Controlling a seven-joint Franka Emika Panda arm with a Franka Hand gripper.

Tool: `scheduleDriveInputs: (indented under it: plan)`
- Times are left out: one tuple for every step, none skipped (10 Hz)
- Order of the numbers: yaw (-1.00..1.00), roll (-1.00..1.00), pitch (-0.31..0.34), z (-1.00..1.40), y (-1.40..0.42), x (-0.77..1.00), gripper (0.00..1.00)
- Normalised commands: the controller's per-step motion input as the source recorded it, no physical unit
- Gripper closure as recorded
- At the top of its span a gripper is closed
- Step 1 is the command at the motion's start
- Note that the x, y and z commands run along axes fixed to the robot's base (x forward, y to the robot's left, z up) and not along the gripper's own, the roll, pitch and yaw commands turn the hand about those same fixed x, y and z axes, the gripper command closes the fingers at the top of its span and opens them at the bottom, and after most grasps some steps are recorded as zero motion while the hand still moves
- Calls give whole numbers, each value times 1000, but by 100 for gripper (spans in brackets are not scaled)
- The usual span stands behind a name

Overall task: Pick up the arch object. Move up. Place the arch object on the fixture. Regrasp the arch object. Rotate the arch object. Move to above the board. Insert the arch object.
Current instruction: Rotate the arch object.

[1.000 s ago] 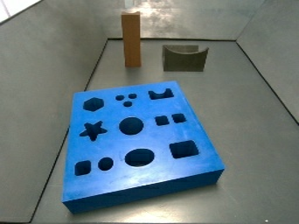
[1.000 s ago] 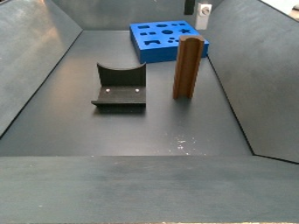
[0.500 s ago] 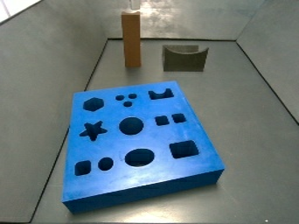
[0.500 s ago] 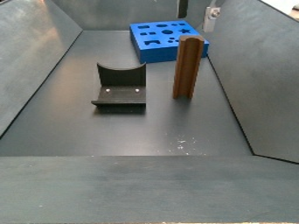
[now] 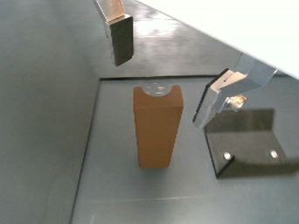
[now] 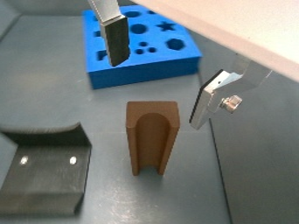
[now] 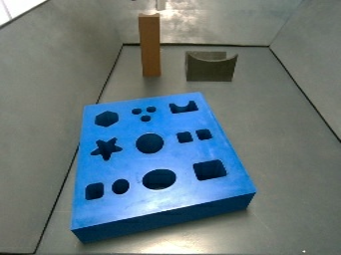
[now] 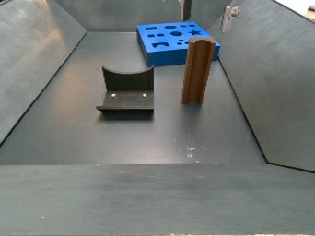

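Plainly, nothing of the task is seen done yet. The board lies flat on the floor, its arch hole unfilled in a side view. The arch stands upright on the floor, well apart from the board and near the fixture, which is bare in both side views. The claw is held above the arch, spread wide, with nothing between the fingers; in both wrist views the arch is seen below the gap, untouched. In the side views only a small part of the claw shows at the upper edge, over the arch. The first pick-up is judged to be the step in hand: a descent and a closing on the arch are left, then the lift, the fixture placing, regrasp, rotation and insertion
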Motion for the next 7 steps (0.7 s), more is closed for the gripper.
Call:
scheduleDriveInputs:
  plan:
    - [1000,-33,6,-22,-2,47,0]
    - [1000,-36,7,-22,-2,47,0]
    - [1000,-40,7,-21,-2,47,0]
    - [1000,-44,8,-21,-2,47,0]
    - [1000,-51,9,-21,-2,47,0]
    - [1000,-58,11,-21,-2,47,0]
    - [1000,-68,12,-21,-2,47,0]
